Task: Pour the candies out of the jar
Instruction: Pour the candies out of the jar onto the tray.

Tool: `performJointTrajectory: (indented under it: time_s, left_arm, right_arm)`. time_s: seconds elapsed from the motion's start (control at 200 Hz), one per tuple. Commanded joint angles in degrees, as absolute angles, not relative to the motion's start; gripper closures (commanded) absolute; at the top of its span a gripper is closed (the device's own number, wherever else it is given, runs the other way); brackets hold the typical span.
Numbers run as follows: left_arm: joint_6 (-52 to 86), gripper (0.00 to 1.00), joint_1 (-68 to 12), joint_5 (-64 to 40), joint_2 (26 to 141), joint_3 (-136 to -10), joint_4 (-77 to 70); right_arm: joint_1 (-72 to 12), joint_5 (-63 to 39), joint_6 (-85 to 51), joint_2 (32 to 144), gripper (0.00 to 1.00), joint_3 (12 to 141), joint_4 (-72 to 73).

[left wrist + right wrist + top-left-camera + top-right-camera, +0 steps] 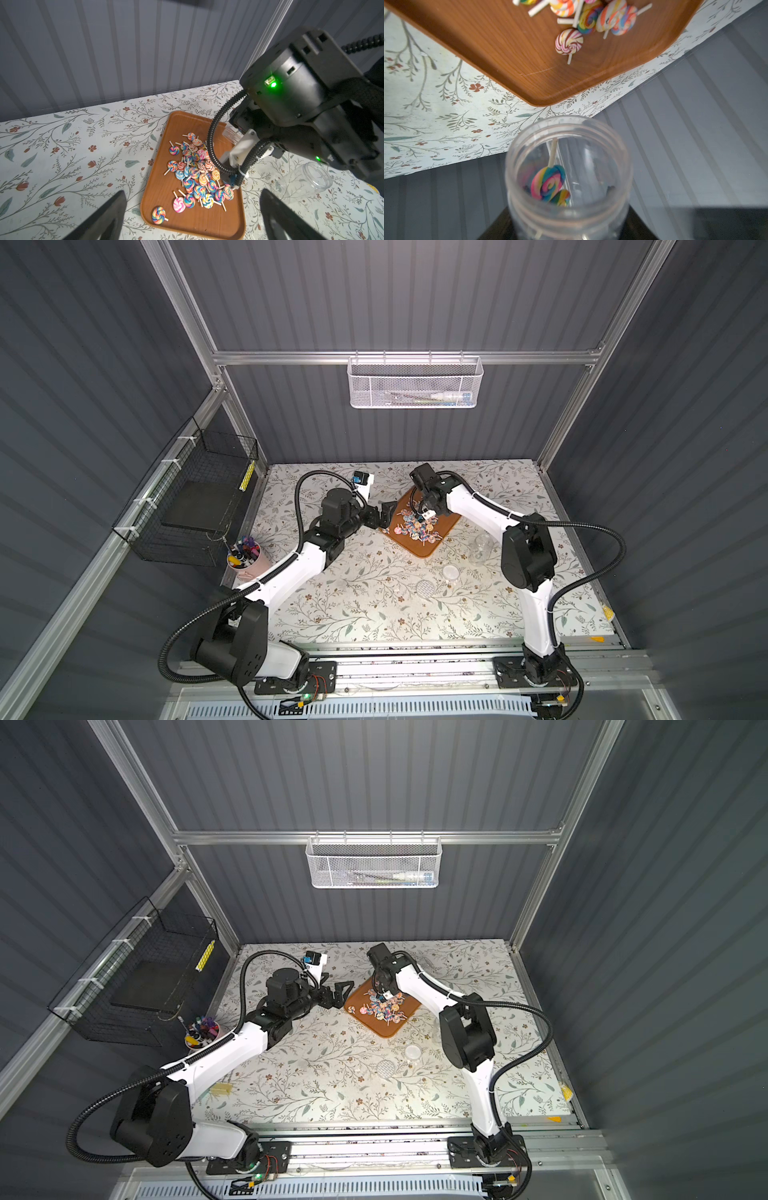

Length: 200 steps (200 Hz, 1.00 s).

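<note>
My right gripper (571,230) is shut on a clear plastic jar (569,133), held tipped above the far end of a brown tray (430,547). Two candies (549,184) still lie inside the jar, behind its open mouth. A heap of swirled lollipop candies (197,172) lies on the tray (158,187); in both top views they show as a coloured pile (415,526) (380,1006). My left gripper (193,199) hangs open and empty at the tray's left edge (384,516), touching nothing. In a top view the right gripper (422,506) is over the pile.
A second clear jar (482,549) (305,180) stands upright right of the tray, with two round lids (450,572) (424,587) in front of it. A pink cup of marker pens (245,558) stands at the left edge, below a black wire basket (195,497).
</note>
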<state>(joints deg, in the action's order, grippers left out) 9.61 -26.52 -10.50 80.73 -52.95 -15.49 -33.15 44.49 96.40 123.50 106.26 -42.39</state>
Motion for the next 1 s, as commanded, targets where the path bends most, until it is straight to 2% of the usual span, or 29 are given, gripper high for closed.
performJointTrajectory:
  time_s: [0.0, 0.19, 0.33, 0.435, 0.595, 0.73, 0.881, 0.996]
  left_arm:
    - [9.4, 0.00, -26.1, -10.7, 80.2, -52.6, -15.5]
    - [9.4, 0.00, -25.9, -10.8, 81.0, -53.1, -15.5]
    - [9.4, 0.00, -25.7, -10.5, 80.5, -52.6, -15.4]
    - [9.5, 0.00, -25.8, -10.7, 80.7, -52.9, -15.3]
    - [9.6, 0.00, -25.8, -10.8, 80.8, -52.9, -15.1]
    - [9.6, 0.00, -25.7, -11.0, 80.9, -53.1, -15.0]
    - [9.8, 0.00, -25.8, -11.2, 81.3, -53.0, -15.0]
    - [9.8, 0.00, -25.8, -11.2, 81.6, -52.9, -15.0]
  right_arm:
    - [-33.1, 43.3, 94.9, 126.1, 0.64, 107.8, -45.2]
    - [-33.0, 42.5, 97.5, 123.9, 0.65, 104.9, -40.3]
    - [-32.6, 41.1, 88.5, 124.0, 0.66, 109.0, -44.8]
    - [-31.8, 39.5, 86.0, 121.5, 0.66, 108.7, -42.9]
    - [-29.4, 24.0, 67.4, 116.2, 0.65, 114.4, -46.7]
    - [-27.0, 9.4, 57.0, 108.0, 0.61, 111.0, -44.3]
    - [-22.1, -7.9, 43.9, 102.0, 0.63, 109.0, -43.8]
    - [-18.1, -22.3, 34.1, 96.3, 0.63, 101.4, -36.8]
